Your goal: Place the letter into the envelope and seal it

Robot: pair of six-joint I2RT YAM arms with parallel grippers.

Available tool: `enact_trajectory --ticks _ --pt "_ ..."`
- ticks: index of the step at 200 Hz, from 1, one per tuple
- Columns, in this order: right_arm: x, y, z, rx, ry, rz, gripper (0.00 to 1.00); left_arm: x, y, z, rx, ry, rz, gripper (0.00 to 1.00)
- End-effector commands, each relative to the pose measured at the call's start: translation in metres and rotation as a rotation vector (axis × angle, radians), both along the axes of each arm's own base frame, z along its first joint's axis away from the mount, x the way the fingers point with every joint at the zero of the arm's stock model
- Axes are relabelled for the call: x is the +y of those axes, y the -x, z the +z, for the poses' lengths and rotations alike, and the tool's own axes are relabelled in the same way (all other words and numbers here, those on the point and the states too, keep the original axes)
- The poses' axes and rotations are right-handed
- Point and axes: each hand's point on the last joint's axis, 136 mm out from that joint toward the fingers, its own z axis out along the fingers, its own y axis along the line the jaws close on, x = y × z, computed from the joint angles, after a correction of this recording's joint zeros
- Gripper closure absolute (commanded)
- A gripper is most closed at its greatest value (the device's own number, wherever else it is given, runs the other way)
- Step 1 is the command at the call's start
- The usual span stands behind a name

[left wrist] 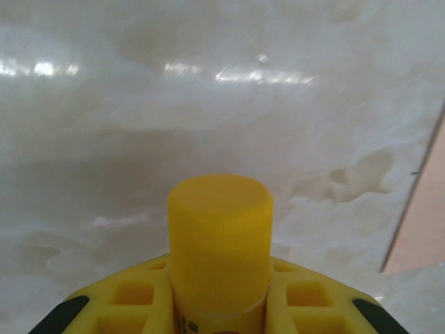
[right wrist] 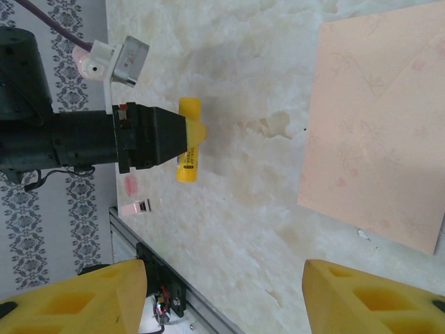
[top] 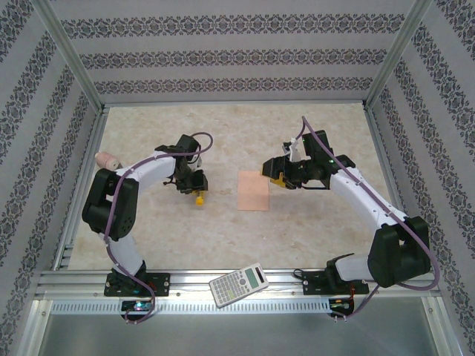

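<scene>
Two arms reach over a glossy cream tabletop (top: pixel 312 230) veined like marble. It is boxed in by an aluminium frame (top: pixel 68 55) and walls (top: pixel 223 59) papered in grey and white stripes with dark lace-like bands. Well out to the left of the left claw (top: pixel 195 187), near the table's edge, lies a small pink roll (top: pixel 108 159). The left claw is closed on a glue stick (left wrist: pixel 220 229), a smooth yellow plastic cylinder with a round, flat-topped cap. It is clamped between pocketed yellow fingers (left wrist: pixel 132 299), low over the stone-patterned surface; whether it touches the table cannot be told. Near that claw's right side the envelope (top: pixel 252 190) lies flat on the table, a pale peach paper rectangle with faint printed flourishes. The right claw (right wrist: pixel 226 268) hangs beside the envelope's far right corner, its two blocky yellow fingers spread wide with nothing between them. Well back from both claws, on the frame's near rail between the arm bases, a grey calculator (top: pixel 239 284) lies tilted.
</scene>
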Motion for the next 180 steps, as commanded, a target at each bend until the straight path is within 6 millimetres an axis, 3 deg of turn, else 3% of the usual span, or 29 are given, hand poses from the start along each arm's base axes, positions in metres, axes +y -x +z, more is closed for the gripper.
enact_trajectory --ticks 1,62,104,132,180 --pt "-0.006 -0.001 -0.009 -0.005 0.022 -0.006 0.39 0.006 -0.002 -0.007 -0.011 -0.038 0.035 0.93" --pt "-0.008 0.001 -0.013 0.000 0.028 -0.011 0.39 0.009 0.000 -0.017 -0.010 -0.089 0.020 0.82" --pt "-0.008 0.002 -0.016 0.004 0.033 -0.011 0.39 0.011 0.004 -0.024 0.005 -0.113 0.015 0.79" --pt "-0.009 0.003 -0.016 0.003 0.033 -0.010 0.39 0.012 0.006 -0.027 0.011 -0.122 0.015 0.71" --pt "-0.010 0.003 -0.017 0.005 0.033 -0.012 0.39 0.014 0.008 -0.026 0.011 -0.137 0.019 0.49"
